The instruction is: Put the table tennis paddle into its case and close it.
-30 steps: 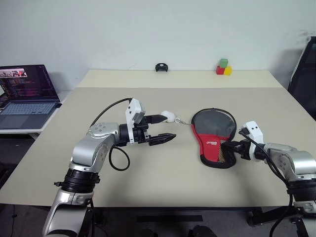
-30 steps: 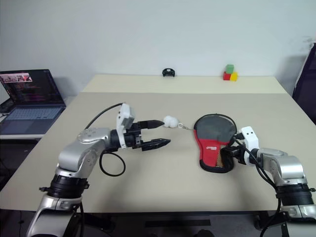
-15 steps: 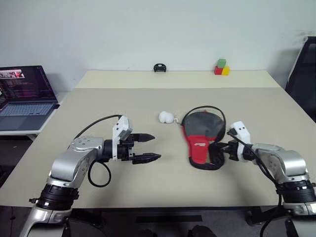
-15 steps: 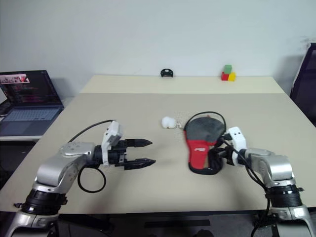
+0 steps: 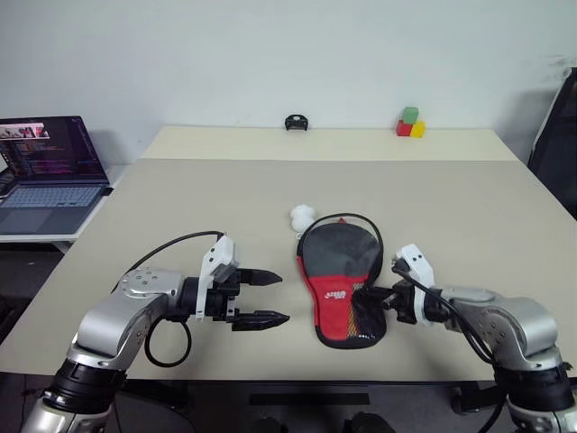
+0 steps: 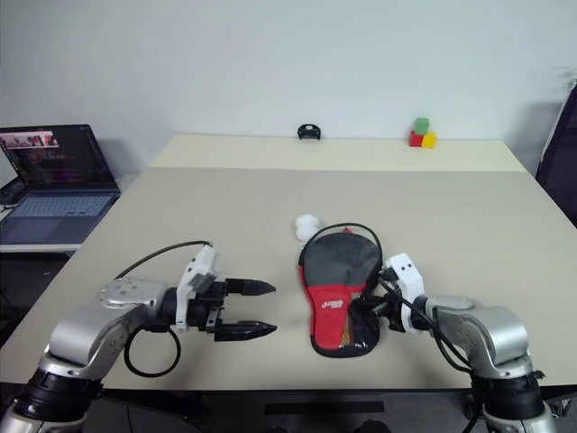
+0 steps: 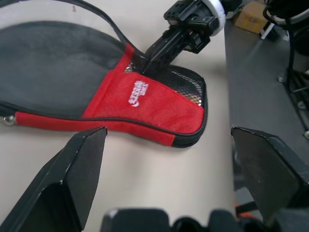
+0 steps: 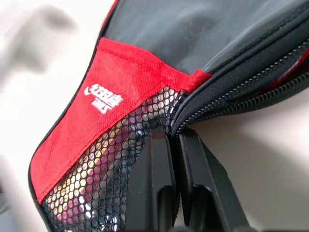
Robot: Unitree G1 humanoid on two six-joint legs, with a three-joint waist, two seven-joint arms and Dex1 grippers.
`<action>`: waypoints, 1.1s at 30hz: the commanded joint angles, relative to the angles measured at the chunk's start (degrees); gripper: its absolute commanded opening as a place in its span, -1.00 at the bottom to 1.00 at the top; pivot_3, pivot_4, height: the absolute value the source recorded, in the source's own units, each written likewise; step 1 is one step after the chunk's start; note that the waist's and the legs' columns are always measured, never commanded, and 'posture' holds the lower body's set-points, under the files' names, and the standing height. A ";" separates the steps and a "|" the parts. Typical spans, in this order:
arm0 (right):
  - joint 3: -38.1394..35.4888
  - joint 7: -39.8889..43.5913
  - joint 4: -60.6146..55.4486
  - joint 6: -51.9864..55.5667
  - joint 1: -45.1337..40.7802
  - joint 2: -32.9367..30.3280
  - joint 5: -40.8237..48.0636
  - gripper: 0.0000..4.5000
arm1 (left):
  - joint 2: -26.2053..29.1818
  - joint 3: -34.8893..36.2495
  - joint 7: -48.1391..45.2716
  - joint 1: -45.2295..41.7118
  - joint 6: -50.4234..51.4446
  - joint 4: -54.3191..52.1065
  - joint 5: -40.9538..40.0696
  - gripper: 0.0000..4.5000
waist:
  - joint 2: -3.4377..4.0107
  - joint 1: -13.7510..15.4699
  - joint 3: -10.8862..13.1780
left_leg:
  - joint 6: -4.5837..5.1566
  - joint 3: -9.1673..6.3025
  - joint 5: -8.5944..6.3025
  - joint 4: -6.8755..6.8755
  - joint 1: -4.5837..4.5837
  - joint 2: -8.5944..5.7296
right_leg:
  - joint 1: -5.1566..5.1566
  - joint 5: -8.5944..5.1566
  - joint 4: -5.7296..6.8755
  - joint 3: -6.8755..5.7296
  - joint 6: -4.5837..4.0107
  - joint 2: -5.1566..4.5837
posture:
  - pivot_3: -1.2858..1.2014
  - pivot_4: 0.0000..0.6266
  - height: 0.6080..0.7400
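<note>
My right end effector (image 6: 371, 311) is pinched tight on the right edge of the case (image 6: 338, 287), right where the mesh pocket meets the zip. The case lies flat on the tabletop (image 5: 469, 225), close to the front edge, with its narrow red end toward me and its round black end pointing away. The zip along its side gapes open a little, and something red shows in the gap. I cannot tell if that is the paddle.

My left end effector (image 5: 269, 298) hangs just above the tabletop to the left of the case, fingers spread wide and holding nothing. There is a bare strip between its tips and the case.

Just past the round end sits the small white ball (image 5: 302, 216), touching or almost touching the case. Beyond it the tabletop is wide and bare. Far at the back edge are a small black thing (image 5: 294, 122) and some colored blocks (image 5: 409, 123). A laptop (image 5: 41, 171) sits off to the left on another desk.
</note>
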 commanded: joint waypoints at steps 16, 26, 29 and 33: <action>-8.32 -6.20 -12.36 12.86 6.61 6.04 5.09 -0.98 | 2.00 -0.20 -0.54 1.53 0.46 -4.41 -2.10 1.00 | 0.01 0.03 0.00 | 0.01 -0.05 -0.01 -0.04 0.06 -0.01 | 0.14 0.00 -0.17 -0.07 0.00 0.01 | 0.03 -0.52 1.00; -10.88 -6.99 -12.31 11.37 11.24 2.67 4.04 0.04 | 1.71 -0.16 -0.16 2.71 -0.98 -3.74 -1.33 1.00 | 0.01 0.07 -0.01 | 0.03 -0.11 -0.02 -0.07 0.29 -0.01 | 0.44 0.00 -0.30 -0.13 0.00 0.01 | 0.03 -0.52 1.00; -13.08 -5.85 -12.84 8.89 12.84 0.42 4.40 0.49 | 1.25 -0.55 -0.09 2.61 -1.82 -2.97 -0.78 1.00 | -0.03 0.57 -0.03 | 0.03 -0.12 -0.02 -0.06 0.33 -0.04 | 0.52 0.00 -0.32 -0.15 0.02 -0.01 | 0.03 -0.52 1.00; -15.83 -2.75 -14.46 2.82 13.41 -1.70 6.84 0.75 | 0.98 -0.61 0.06 2.84 -2.49 -2.80 -0.71 1.00 | -0.02 1.04 -0.03 | 0.04 -0.13 -0.02 -0.03 0.37 -0.06 | 0.59 0.05 -0.35 -0.15 0.08 -0.03 | 0.03 -0.52 1.00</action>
